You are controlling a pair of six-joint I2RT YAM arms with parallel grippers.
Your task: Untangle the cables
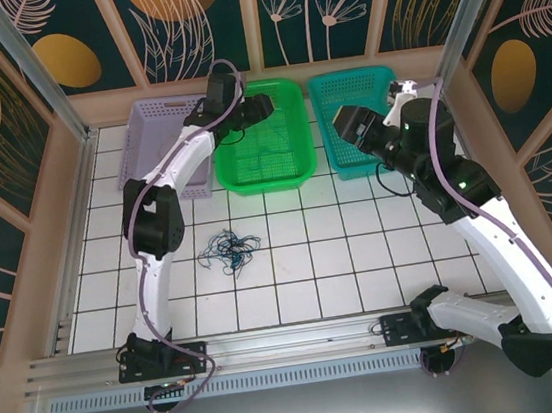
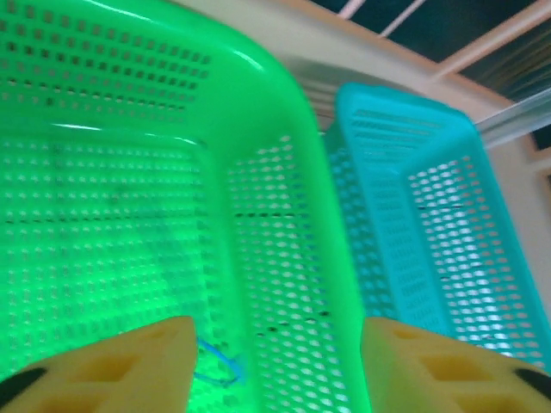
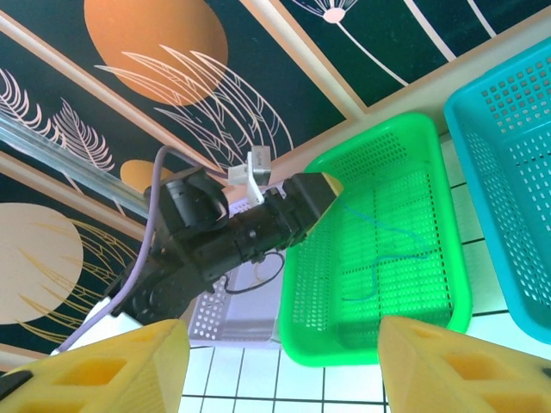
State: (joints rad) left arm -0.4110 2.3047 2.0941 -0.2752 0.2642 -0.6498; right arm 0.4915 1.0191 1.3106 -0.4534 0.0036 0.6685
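Jaws, left and right, stand spread above the white tiled table [image 1: 363,256], leaf-painted walls [image 1: 352,6] around.

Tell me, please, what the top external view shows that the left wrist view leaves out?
Top external adds the tangled cables on the white tiles and the purple basket. Left wrist adds its own yellow fingers, standing apart, and a thin blue cable beside one. Both share the green basket and the teal basket.
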